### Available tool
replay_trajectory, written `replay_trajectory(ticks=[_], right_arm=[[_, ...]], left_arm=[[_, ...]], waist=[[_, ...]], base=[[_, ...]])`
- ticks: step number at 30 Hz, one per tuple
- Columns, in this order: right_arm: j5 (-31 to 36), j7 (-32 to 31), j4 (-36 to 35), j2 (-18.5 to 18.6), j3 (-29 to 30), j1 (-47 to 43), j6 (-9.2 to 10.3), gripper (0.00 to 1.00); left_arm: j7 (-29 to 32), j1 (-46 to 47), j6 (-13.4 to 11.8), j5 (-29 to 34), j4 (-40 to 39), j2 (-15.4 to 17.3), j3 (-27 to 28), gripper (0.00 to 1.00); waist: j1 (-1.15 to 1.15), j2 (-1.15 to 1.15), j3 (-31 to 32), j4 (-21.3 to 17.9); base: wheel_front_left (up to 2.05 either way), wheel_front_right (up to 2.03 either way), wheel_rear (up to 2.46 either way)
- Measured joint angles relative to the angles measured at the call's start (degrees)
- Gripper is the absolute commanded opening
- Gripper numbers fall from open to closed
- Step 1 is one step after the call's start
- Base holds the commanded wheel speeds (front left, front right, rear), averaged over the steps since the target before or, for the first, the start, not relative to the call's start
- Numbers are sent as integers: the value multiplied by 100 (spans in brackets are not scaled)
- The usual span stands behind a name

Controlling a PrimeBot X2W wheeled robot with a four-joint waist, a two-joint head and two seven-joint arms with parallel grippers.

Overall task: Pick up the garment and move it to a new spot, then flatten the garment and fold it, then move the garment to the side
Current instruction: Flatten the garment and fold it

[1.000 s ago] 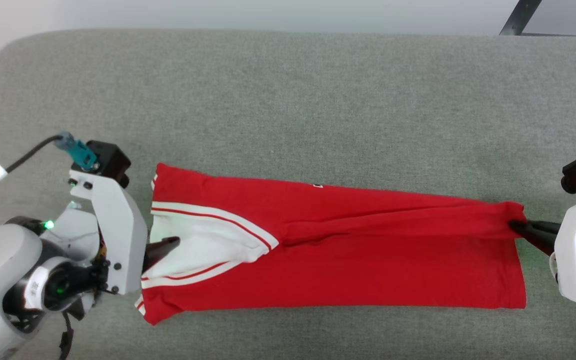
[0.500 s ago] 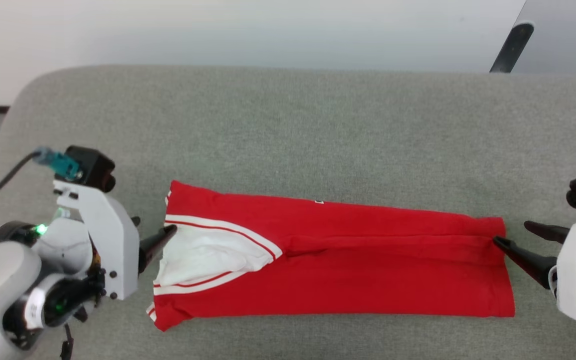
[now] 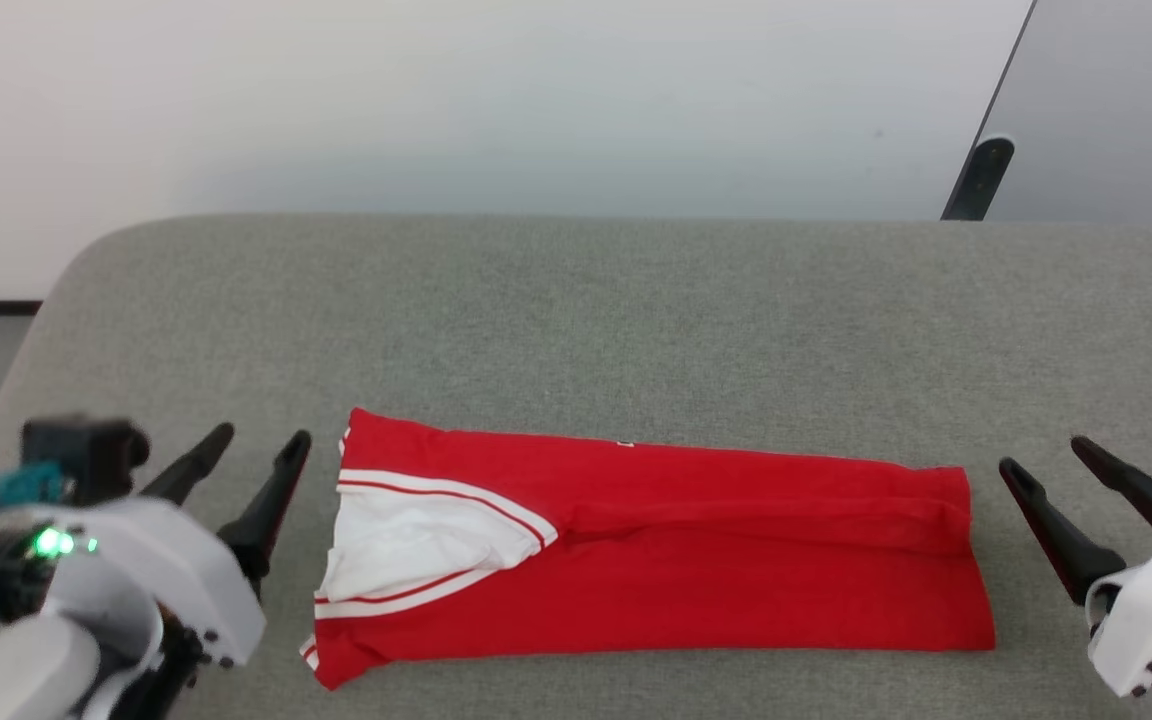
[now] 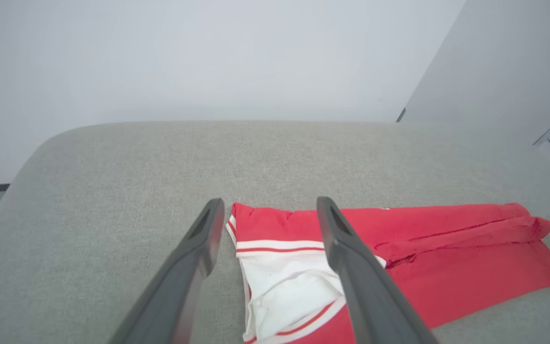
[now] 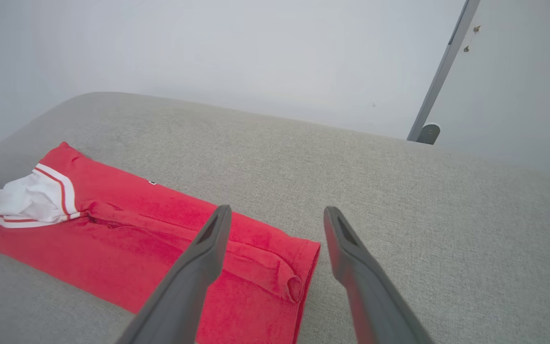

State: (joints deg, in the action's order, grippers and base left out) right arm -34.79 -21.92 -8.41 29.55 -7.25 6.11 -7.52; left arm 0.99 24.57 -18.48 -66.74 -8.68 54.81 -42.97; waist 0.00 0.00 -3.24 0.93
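Observation:
The garment lies flat on the grey padded table, folded lengthwise into a long red strip, with a white sleeve end and red-striped trim on top at its left end. My left gripper is open, just left of that end and clear of the cloth. My right gripper is open too, a short way right of the hem. The left wrist view has the garment beyond my open fingers. In the right wrist view the garment lies to the left of my spread fingers.
The grey padded table stretches far behind the garment, with rounded corners at the left. A pale wall stands beyond its far edge. A dark slanted post rises behind the far right corner.
Both grippers have opened and let go of the garment's two ends, then risen. The garment now rests slack on the table. The head camera has tilted up.

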Motion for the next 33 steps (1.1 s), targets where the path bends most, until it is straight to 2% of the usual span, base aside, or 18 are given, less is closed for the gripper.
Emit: replay_trajectory(ticks=[3, 7, 13, 16, 24, 30, 33], right_arm=[[170, 331, 167, -141, 100, -178, 0, 100], [265, 455, 472, -209, 226, -317, 0, 100], [221, 59, 825, -268, 516, -359, 0, 100], [90, -177, 937, -257, 597, -359, 0, 100], [-107, -838, 1150, -147, 719, -211, 0, 100], [-256, -1474, 1319, -135, 720, 41, 0, 100], [-348, -1756, 1413, -152, 699, 153, 0, 100]], left_arm=[[-679, -330, -10, 176, 54, -24, 84, 100], [-1355, -748, -15, 281, 207, -127, 213, 100], [-1591, -1350, 64, 538, 511, -687, 1089, 100], [-1607, -1653, 297, 938, 572, -1192, 1804, 100], [-1608, -2296, 1098, 1869, 916, -2368, 3116, 100], [-1608, -2359, 1727, 2350, 1206, -3136, 3623, 100], [-1608, -2243, 1953, 2491, 1307, -3355, 3680, 100]], waist=[[0, 0, 95, -32], [0, 0, 174, -55], [0, 0, 182, 55], [0, 0, 151, 142], [0, 0, -74, 360], [0, 0, -400, 550], [0, 0, -570, 638]], base=[[0, 0, 0], [0, 0, 0], [0, 0, 0], [0, 0, 0], [0, 0, 0], [0, 0, 0], [0, 0, 0]])
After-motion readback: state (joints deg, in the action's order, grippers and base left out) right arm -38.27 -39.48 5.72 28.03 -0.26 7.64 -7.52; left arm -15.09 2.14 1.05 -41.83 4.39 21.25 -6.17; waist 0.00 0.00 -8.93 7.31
